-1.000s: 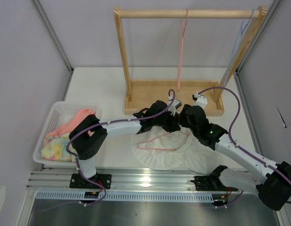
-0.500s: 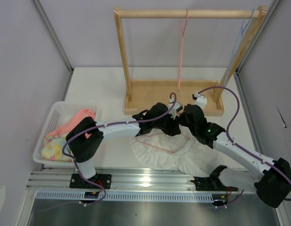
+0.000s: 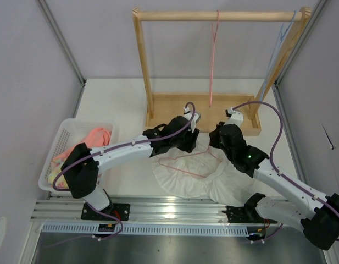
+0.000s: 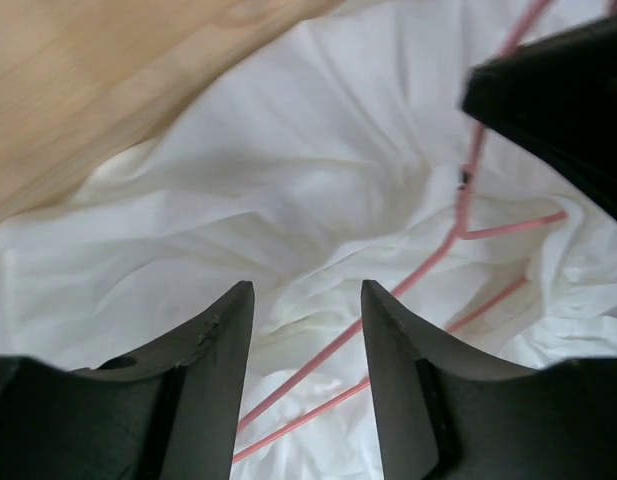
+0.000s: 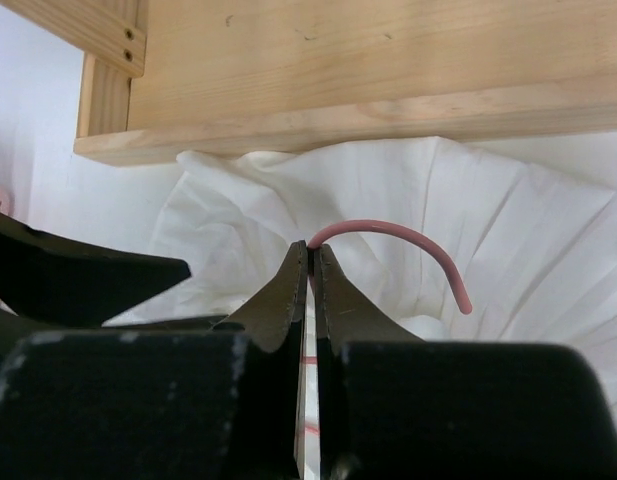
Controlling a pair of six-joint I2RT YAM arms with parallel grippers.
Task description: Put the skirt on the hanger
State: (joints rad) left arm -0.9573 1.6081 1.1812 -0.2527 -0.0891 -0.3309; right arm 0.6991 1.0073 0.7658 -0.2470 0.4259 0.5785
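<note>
A white table (image 3: 114,104) carries a wooden rack (image 3: 213,16) at the back. The skirt (image 3: 183,181) lies crumpled just before it, with the hanger (image 5: 388,227) on top. The right gripper (image 5: 310,258) is pinched on the hanger's hook. The left gripper (image 4: 306,295) is spread over the fabric, well clear of it.

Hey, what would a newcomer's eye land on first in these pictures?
The big white skirt lies spread on the table, near its front edge. The right gripper has its jaws shut on the hook of the salmon-pink hanger lying on the fabric; the left gripper hovers open above it.
</note>
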